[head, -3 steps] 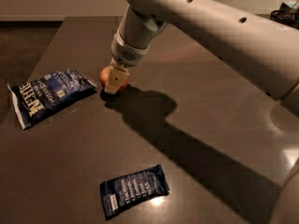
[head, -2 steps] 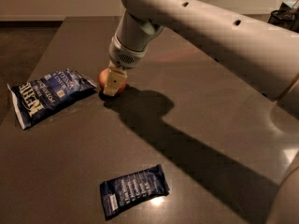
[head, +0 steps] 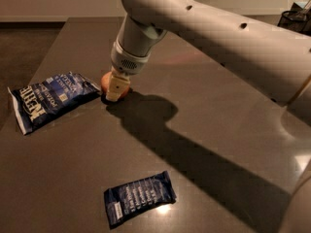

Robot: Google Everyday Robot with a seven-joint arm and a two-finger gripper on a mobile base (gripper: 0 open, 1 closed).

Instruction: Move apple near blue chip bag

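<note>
By the blue chip bag, end effector half-hides apple.

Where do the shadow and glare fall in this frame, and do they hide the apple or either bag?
Camera view: the arm casts a hard shadow diagonally across the table toward the lower right. The gripper, down at the apple beside the blue chip bag, covers most of the fruit. A small glare spot sits by the dark packet. Both bags lie outside the shadow.

Most of apple behind the jaws, beside blue chip bag
</note>
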